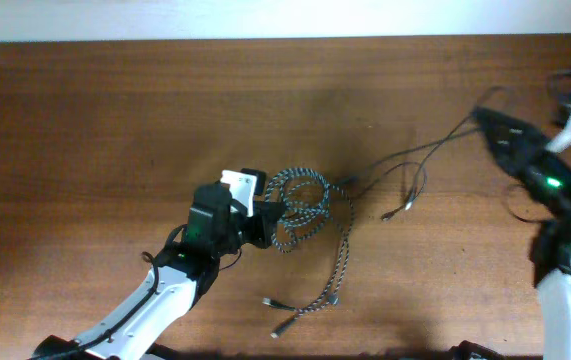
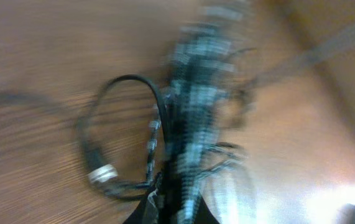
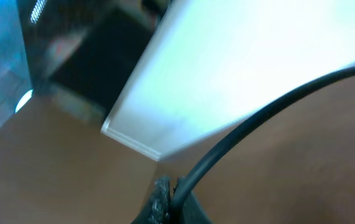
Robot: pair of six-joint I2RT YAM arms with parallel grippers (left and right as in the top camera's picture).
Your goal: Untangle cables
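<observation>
- Here the braided cable (image 1: 305,195) lies as a loose coil near the middle of the table (image 1: 95,120); I give all places from this coil.
- The left gripper (image 1: 268,213) sits at the coil's left edge; its fingers seem pressed together on a speckled strand, though the left wrist view is blurred.
- The thin black cable (image 1: 415,152) leaves the coil on its right side and runs nearly straight, rightward and a little to the far side, to the right gripper (image 1: 485,118), which pinches it well apart from the coil.
- So its long axis points from the coil to the right gripper; I judge a pull along this line would draw it out, while the left arm, the nearer one, anchors the coil.
</observation>
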